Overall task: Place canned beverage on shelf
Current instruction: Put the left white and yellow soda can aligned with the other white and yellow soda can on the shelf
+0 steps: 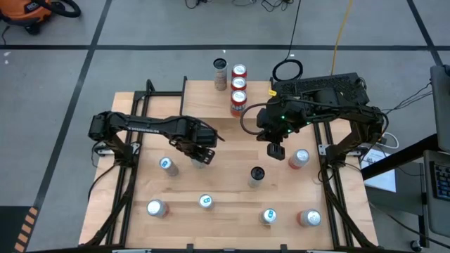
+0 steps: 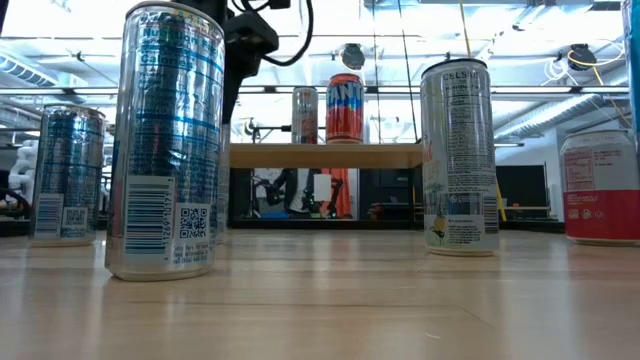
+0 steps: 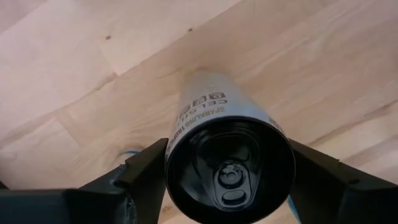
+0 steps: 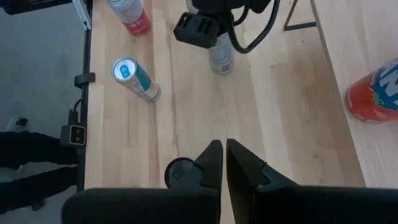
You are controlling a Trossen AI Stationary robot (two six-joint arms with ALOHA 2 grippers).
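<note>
Showing pale wood on the table [image 1: 225,179], smooth, satin, grain visible. Gleaming on the cans [image 2: 167,140]: shiny metal, printed glossy. Looking dark and glossy on the can top [image 3: 229,171]. Appearing matt black plastic on the fingers [image 3: 146,174]. Matching light wood on the shelf [image 2: 325,155].

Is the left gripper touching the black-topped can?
Cannot tell. The left wrist view shows the left gripper fingers hard against both sides of the can, no clear gap.

Robotics lab or workshop: grey concrete floor [image 1: 176,35] with dark tape lines, orange shop vacuum [image 1: 31,13] at upper left, cables [image 1: 337,28] trailing at top, ceiling strip lights [image 2: 560,15] across the top.
</note>
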